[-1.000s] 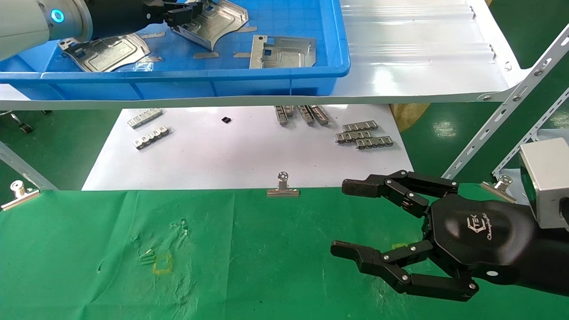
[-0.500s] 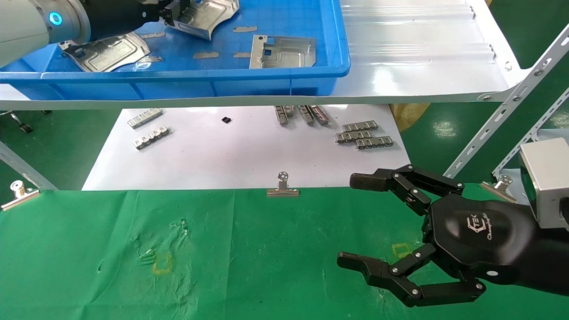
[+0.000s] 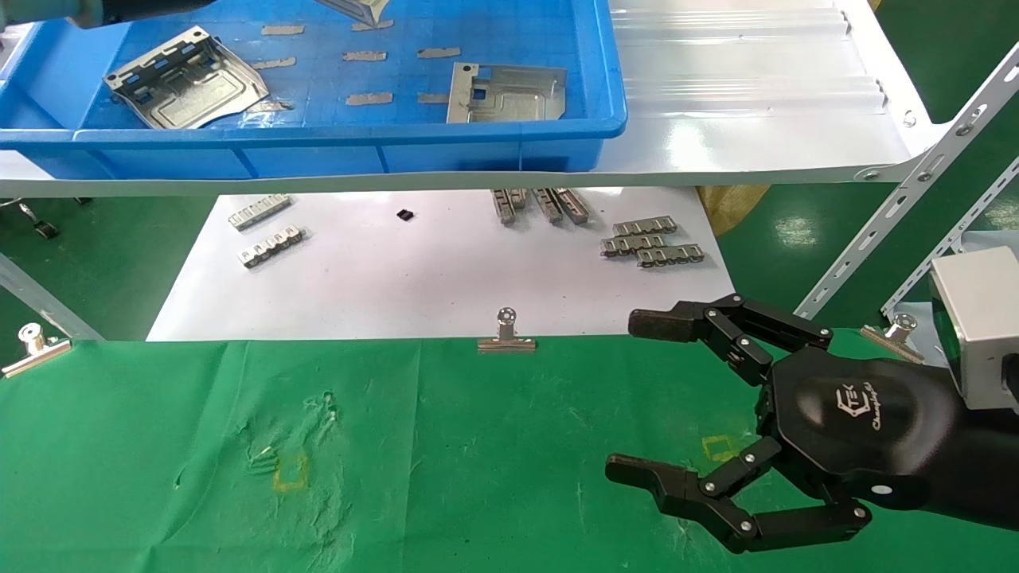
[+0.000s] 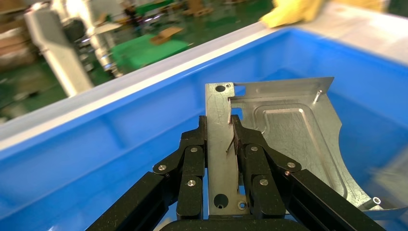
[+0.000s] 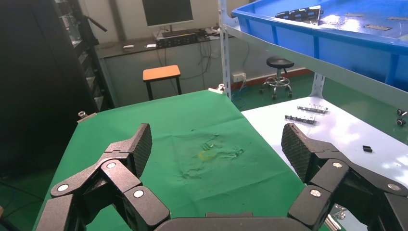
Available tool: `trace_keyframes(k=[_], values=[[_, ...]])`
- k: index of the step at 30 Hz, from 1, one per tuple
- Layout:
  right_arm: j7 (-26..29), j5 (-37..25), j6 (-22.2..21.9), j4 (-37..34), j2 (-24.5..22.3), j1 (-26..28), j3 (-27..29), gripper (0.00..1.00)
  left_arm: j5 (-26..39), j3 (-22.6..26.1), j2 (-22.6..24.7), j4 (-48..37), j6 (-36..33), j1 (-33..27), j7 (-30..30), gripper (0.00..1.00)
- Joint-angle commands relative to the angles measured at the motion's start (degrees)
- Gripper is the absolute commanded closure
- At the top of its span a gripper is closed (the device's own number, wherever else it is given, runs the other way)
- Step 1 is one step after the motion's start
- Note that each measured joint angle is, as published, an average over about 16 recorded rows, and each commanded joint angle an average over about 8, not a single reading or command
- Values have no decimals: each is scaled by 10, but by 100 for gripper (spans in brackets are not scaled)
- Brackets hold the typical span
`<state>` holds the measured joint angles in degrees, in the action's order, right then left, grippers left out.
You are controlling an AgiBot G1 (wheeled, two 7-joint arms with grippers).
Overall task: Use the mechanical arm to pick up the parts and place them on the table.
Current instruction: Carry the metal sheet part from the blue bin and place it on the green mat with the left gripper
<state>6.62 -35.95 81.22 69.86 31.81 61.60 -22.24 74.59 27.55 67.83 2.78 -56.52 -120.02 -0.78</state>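
Observation:
In the left wrist view my left gripper point(image 4: 219, 126) is shut on the folded rim of a silver part point(image 4: 288, 130), holding it above the floor of the blue bin point(image 4: 96, 144). The head view shows only a corner of that part point(image 3: 358, 6) at the top edge. Two more parts point(image 3: 187, 79) point(image 3: 509, 91) lie flat in the bin point(image 3: 318, 147). My right gripper point(image 3: 638, 398) point(image 5: 219, 144) is open and holds nothing, low over the right side of the green table point(image 3: 398, 461).
The bin stands on a glossy white shelf point(image 3: 756, 119) with a slanted metal strut point(image 3: 915, 183) at the right. Beneath it a white sheet point(image 3: 414, 270) carries small slotted strips point(image 3: 653, 243). Binder clips point(image 3: 506, 334) edge the cloth.
My left gripper has lifted the part up inside the bin and almost out of the head view. The right gripper has shifted slightly to the right and opened wider.

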Motion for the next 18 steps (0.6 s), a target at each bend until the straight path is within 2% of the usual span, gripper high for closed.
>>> trace_keyframes(k=[1, 13, 18], values=[[0, 0, 0, 0, 0, 0, 0, 0, -3, -2, -8, 4, -28, -4, -5, 100], [0, 0, 0, 0, 0, 0, 0, 0, -43, -23, -64, 27, -293, 6, -43, 100], [0, 0, 0, 0, 0, 0, 0, 0, -67, -25, -84, 67, -351, 27, -53, 100]])
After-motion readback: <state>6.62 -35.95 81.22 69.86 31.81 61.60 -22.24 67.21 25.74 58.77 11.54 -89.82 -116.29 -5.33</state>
